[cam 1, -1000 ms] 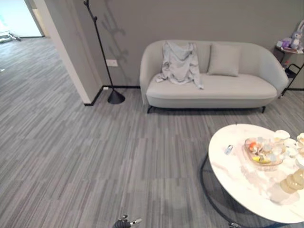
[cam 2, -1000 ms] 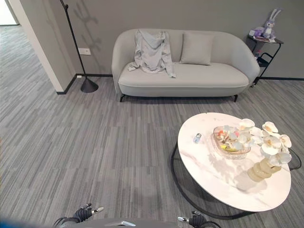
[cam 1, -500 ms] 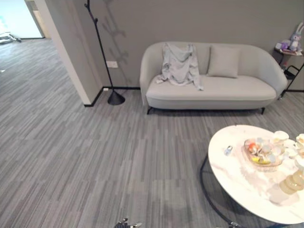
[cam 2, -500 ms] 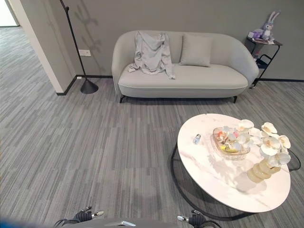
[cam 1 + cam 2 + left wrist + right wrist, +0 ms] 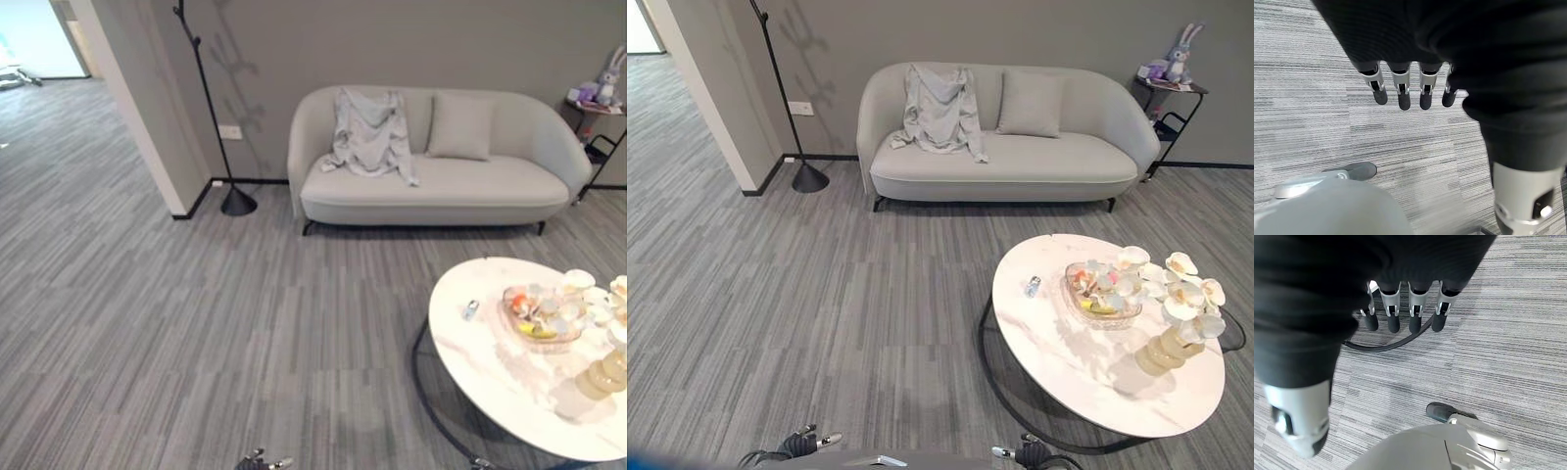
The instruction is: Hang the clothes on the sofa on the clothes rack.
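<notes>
Grey garment (image 5: pixel 940 108) on far sofa (image 5: pixel 1019 166), left of centre; we judge left hand (image 5: pixel 1410 88) nearer. Left hand, right hand (image 5: pixel 1400 308): fingers straight, empty.

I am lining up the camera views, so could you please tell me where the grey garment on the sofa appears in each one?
Left eye view: grey garment draped over the sofa backrest, upper centre.
Right eye view: same garment, upper centre-left.
Left wrist view: not in it.
Right wrist view: not in it.
Shared landmark: cushion beside it.

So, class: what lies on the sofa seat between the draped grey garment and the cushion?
Nothing: in the right eye view the grey garment and the cushion lean on the sofa backrest with bare upholstery between them.
</notes>
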